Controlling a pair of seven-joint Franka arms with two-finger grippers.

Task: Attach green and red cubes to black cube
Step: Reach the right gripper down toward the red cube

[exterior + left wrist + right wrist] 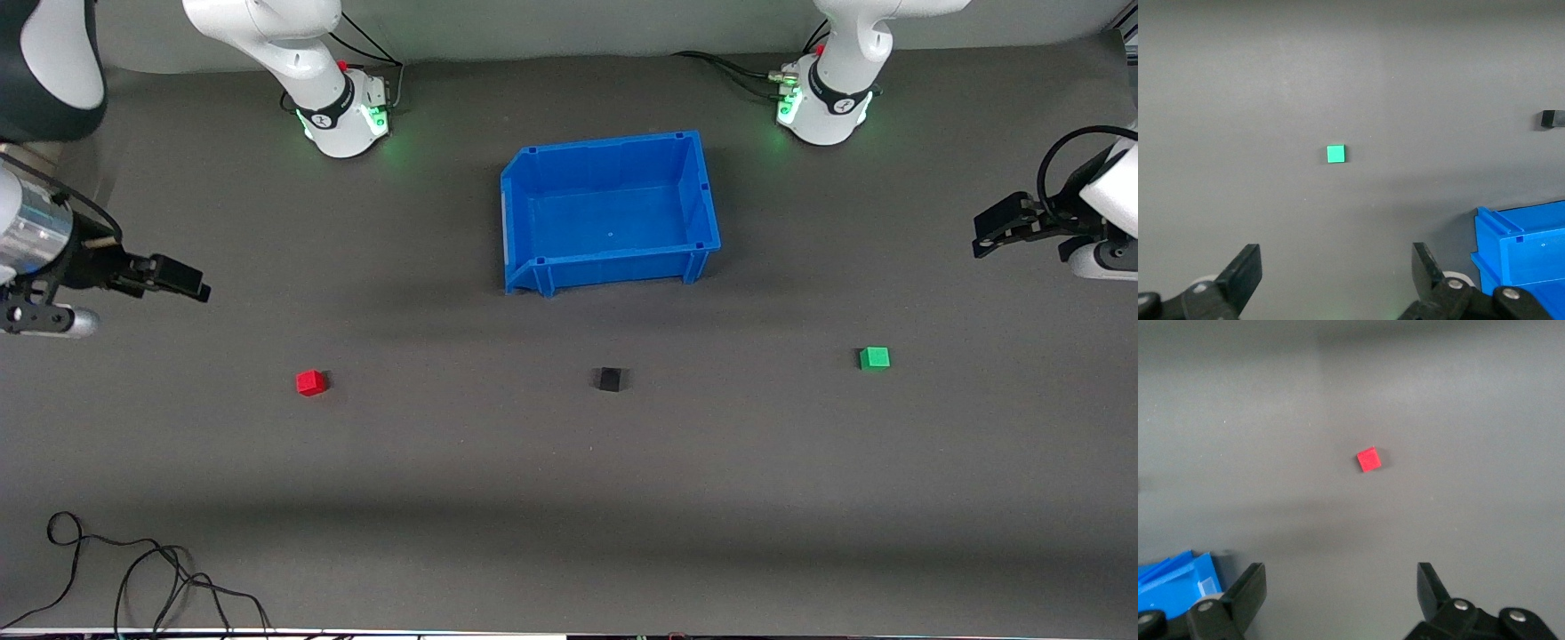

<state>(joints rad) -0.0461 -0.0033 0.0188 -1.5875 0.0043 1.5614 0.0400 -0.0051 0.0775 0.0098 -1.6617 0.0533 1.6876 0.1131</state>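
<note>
The black cube (609,380) sits on the grey mat, nearer to the front camera than the blue bin. The red cube (311,382) lies toward the right arm's end of the table; it also shows in the right wrist view (1369,459). The green cube (874,357) lies toward the left arm's end; it also shows in the left wrist view (1335,154), where the black cube (1551,119) is at the edge. My left gripper (985,236) is open and empty, up over the mat at the left arm's end. My right gripper (191,286) is open and empty, up over the mat at the right arm's end.
A blue bin (524,191) stands empty at the middle of the table, between the two arm bases. A loose black cable (151,578) lies at the table's front edge, toward the right arm's end.
</note>
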